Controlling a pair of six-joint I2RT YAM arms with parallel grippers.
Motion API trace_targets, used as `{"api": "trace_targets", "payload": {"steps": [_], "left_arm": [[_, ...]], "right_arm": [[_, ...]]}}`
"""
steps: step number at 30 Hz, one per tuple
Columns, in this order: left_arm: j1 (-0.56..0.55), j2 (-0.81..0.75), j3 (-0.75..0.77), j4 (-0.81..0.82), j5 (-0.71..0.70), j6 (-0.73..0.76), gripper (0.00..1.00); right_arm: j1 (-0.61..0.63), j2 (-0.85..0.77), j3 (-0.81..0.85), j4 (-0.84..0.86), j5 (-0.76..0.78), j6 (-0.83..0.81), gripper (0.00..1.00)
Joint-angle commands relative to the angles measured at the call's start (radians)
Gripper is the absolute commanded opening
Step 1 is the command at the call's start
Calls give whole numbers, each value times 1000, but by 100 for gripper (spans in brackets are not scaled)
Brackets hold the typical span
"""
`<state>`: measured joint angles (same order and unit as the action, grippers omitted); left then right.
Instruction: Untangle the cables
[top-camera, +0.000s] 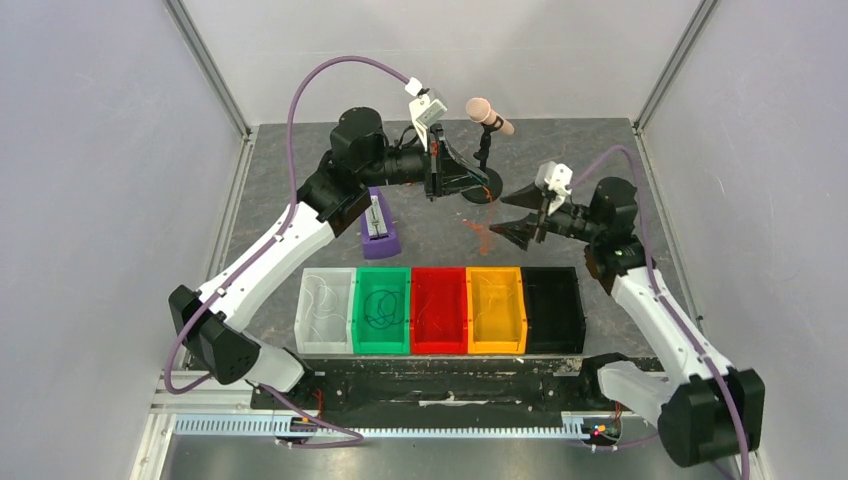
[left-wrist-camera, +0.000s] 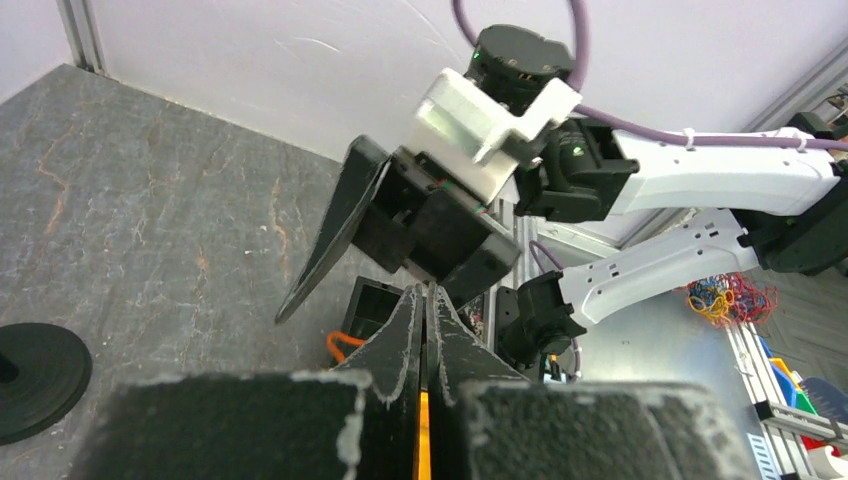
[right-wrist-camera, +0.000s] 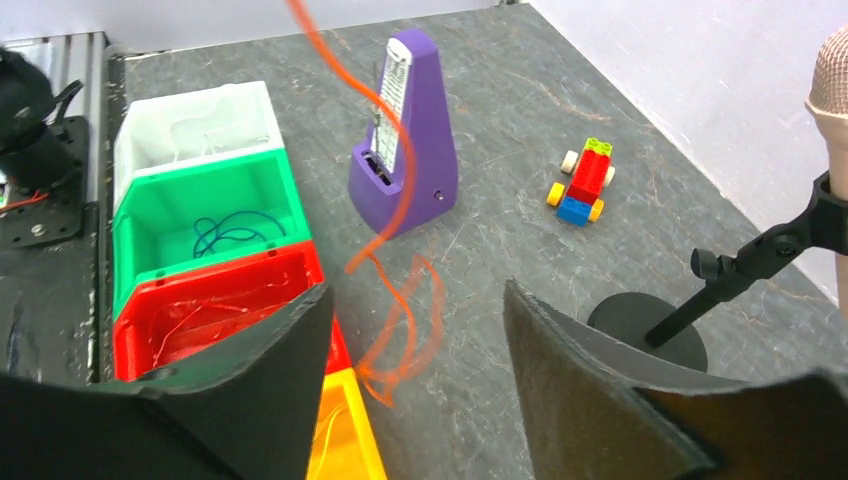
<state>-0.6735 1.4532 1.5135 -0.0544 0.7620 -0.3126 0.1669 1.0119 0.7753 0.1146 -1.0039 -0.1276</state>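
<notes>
Left hand (top-camera: 432, 192) pinched together, apparently on the top end of the orange cable (right-wrist-camera: 404, 160), lets it hang below to the bench (right-wrist-camera: 600, 120), just ahead of the right hand (right-wrist-camera: 417, 290), spread apart presumably to take it.

No text, label, brand or number can be read in any of the views. The nearest thing to a marking is the pale scale strip (right-wrist-camera: 398, 75) running down the face of the purple metronome (right-wrist-camera: 425, 160). It stands ahead of the right gripper (right-wrist-camera: 415, 290), a little to the left of the gap between its fingers. Any figures on that strip are too small and blurred to make out.
</notes>
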Motion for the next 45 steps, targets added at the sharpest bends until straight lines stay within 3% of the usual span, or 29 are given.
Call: {"api": "trace_targets", "payload": {"steps": [1, 9, 12, 13, 15, 18, 23, 29, 33, 36, 39, 45], "left_arm": [[4, -12, 76, 33, -4, -12, 2], [35, -41, 66, -10, -42, 27, 2], [43, -45, 53, 1, -44, 16, 2], [43, -44, 49, 10, -43, 10, 2], [44, -46, 42, 24, -48, -2, 2], [82, -51, 34, 49, -83, -31, 2], [225, -58, 14, 109, -155, -131, 2], [266, -138, -134, 60, -103, -65, 2], [267, -185, -289, -58, -158, 9, 2], [242, -174, -380, -32, -149, -45, 2], [149, -141, -383, -1, -148, -77, 2], [-20, -19, -296, 99, -120, -175, 2]], "right_arm": [[56, 103, 9, 220, 123, 51, 64], [190, 104, -14, 303, 77, 116, 82], [222, 80, -9, 251, 94, 54, 80], [226, 77, -8, 248, 102, 48, 71], [226, 78, -2, 233, 121, 39, 38], [225, 72, 13, 162, 152, -11, 14], [224, 20, 7, 43, 180, -71, 1], [223, -21, 45, 46, 256, -47, 0], [211, -20, 107, 151, 261, 108, 0], [209, -18, 133, 332, 225, 324, 0], [208, 3, 143, 526, 223, 524, 0], [210, 73, 158, 758, 222, 855, 0]]}}
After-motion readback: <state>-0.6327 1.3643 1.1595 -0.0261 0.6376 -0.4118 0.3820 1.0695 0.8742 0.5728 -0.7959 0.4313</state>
